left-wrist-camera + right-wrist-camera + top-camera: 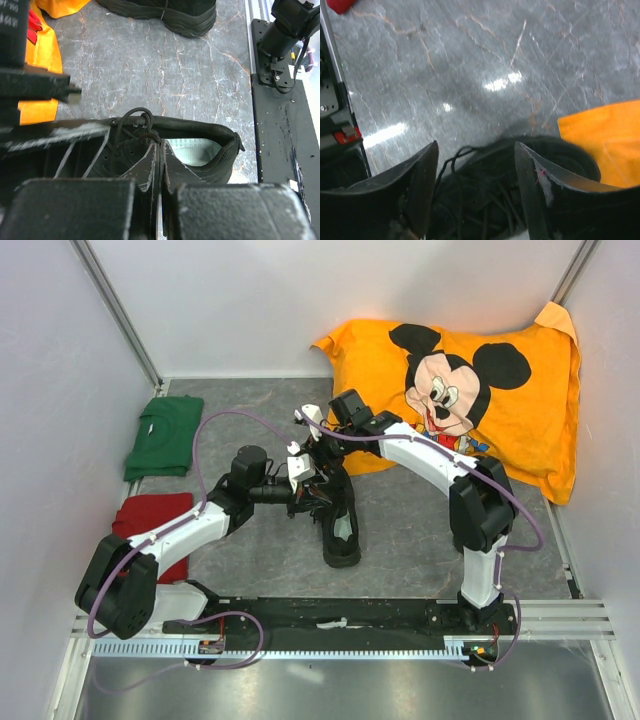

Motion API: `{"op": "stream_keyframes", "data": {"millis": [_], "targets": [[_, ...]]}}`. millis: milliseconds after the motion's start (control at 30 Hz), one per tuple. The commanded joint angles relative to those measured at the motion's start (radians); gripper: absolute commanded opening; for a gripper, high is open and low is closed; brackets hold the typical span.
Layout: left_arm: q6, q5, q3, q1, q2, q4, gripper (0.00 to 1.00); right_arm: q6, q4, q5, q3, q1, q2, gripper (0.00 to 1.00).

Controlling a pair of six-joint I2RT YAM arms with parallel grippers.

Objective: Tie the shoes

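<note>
One black shoe (pixel 341 540) lies mid-table, heel toward the arm bases, its pale insole (pixel 189 151) showing. My left gripper (pixel 316 494) hangs over its lacing with the jaws shut. A loop of black lace (pixel 134 116) runs into the left gripper's (pixel 161 146) tips. My right gripper (pixel 320 452) hovers just behind, also above the lacing. In the right wrist view the right gripper (pixel 476 145) is open, with the shoe (pixel 485 195) and a loose lace loop (pixel 451 160) below and nothing between the fingers. A second black shoe (pixel 170 12) lies farther off, seen only in the left wrist view.
An orange Mickey Mouse cloth (pixel 470 390) leans at the back right, close behind the shoe. A folded green shirt (pixel 165 435) and a red cloth (pixel 150 520) lie at the left. The black base plate (pixel 340 612) runs along the near edge. White walls enclose the table.
</note>
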Motion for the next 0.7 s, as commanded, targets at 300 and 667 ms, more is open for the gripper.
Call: {"op": "stream_keyframes", "data": {"millis": [300, 667], "targets": [[0.052, 0.018, -0.009, -0.003, 0.013, 0.082, 0.02, -0.176, -0.272, -0.213, 0.024, -0.133, -0.170, 0.64], [0.126, 0.039, -0.018, 0.000, 0.013, 0.080, 0.01, -0.222, -0.384, -0.373, 0.004, -0.129, -0.109, 0.61]]}}
